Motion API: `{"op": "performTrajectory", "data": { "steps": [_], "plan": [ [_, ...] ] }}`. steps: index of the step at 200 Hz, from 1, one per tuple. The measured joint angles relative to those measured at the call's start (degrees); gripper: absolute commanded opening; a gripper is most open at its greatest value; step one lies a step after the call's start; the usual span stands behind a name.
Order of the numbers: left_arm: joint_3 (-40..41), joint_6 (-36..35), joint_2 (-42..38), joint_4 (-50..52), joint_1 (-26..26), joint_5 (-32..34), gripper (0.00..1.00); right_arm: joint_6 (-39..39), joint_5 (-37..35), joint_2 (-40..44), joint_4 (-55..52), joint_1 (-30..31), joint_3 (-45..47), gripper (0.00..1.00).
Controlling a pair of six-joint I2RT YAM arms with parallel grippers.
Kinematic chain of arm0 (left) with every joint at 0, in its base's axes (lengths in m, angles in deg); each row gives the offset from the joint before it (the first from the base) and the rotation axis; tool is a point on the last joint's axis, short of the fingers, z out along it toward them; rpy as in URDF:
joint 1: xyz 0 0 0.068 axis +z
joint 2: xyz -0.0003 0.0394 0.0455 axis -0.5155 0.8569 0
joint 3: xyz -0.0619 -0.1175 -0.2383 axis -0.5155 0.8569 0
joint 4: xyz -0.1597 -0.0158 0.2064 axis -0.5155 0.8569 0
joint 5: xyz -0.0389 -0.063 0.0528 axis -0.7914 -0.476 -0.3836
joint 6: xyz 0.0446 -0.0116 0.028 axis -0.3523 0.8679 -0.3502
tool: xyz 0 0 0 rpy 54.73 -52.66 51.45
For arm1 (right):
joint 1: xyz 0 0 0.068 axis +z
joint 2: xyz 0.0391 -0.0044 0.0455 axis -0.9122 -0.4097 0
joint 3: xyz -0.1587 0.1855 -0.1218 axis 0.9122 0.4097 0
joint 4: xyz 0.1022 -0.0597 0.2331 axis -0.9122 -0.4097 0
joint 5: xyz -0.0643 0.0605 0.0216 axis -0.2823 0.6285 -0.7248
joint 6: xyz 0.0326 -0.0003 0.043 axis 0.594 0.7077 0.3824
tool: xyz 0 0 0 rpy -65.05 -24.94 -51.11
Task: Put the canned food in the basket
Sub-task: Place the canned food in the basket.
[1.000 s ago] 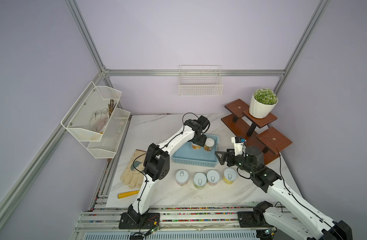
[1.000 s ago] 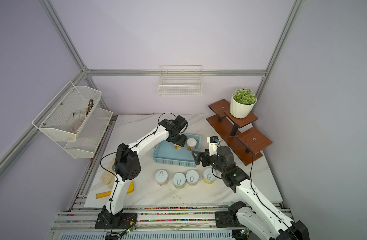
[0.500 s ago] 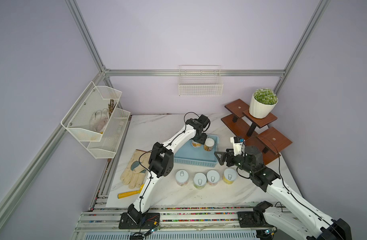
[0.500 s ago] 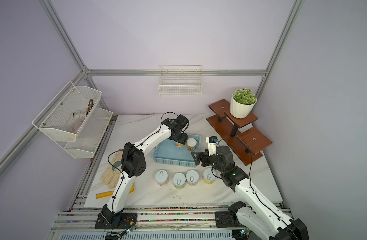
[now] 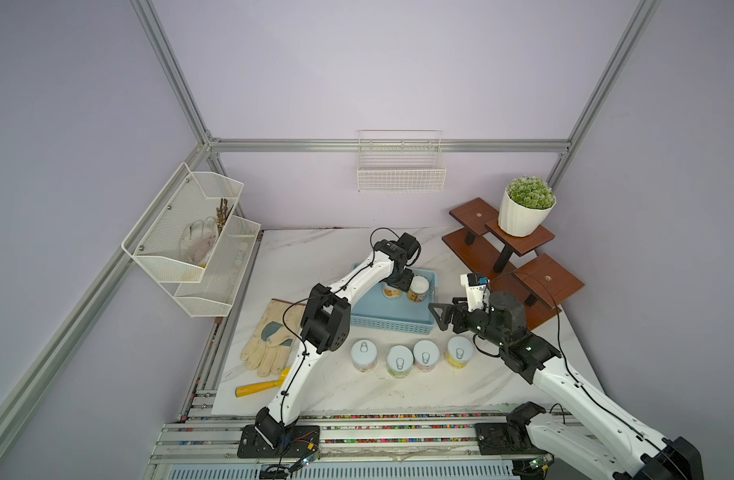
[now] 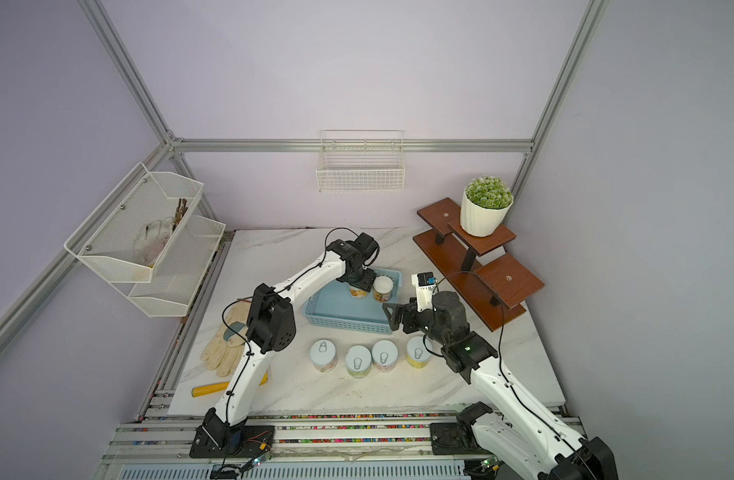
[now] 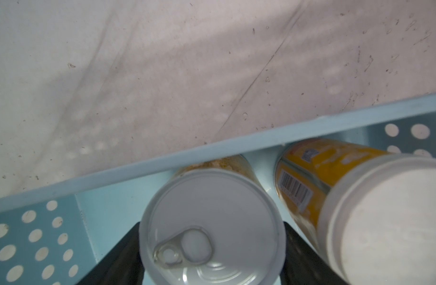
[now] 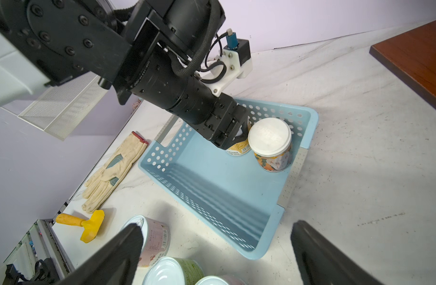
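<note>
The light blue basket (image 5: 390,325) sits mid-table in both top views. My left gripper (image 5: 398,282) reaches down into its far side, shut on a yellow-labelled can (image 7: 212,227); the black fingers (image 7: 123,259) press both sides of its pull-tab lid. A white-topped can (image 8: 270,138) stands right beside it in the basket. Several more cans (image 5: 400,360) stand in a row on the marble in front of the basket. My right gripper (image 5: 440,318) hovers open over the basket's front right corner, with nothing between its fingers; in the right wrist view a pink can (image 8: 152,239) and a green can (image 8: 172,271) lie below it.
A cream work glove (image 5: 270,336) and a yellow-handled tool (image 5: 259,388) lie left of the basket. A brown stepped shelf (image 5: 519,270) with a potted plant (image 5: 525,208) stands at the back right. A white wire basket (image 5: 400,174) hangs on the back wall, mesh racks (image 5: 191,241) on the left.
The left arm's elbow has swung slightly to the right while its gripper stays on the can in the basket. The right arm has barely moved.
</note>
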Motion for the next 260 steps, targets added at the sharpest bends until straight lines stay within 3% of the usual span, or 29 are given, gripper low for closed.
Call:
{"op": "performTrajectory", "data": {
  "steps": [27,64,172,260],
  "plan": [
    [0.07,0.07,0.17,-0.46,0.0,-0.02,0.85,0.02,-0.02,-0.15,-0.11,0.0,0.0,1.0],
    [0.17,0.28,0.17,-2.82,0.09,0.31,0.91,0.02,-0.02,-0.13,-0.42,0.0,0.0,1.0],
    [4.57,0.48,-0.98,-4.46,0.17,0.2,0.95,0.02,-0.02,-0.33,-1.38,0.0,0.0,1.0],
    [10.54,0.48,-16.98,-4.96,0.17,-2.8,0.99,0.07,3.23,-1.79,-1.33,0.0,-0.79,1.0]
  ]
}}
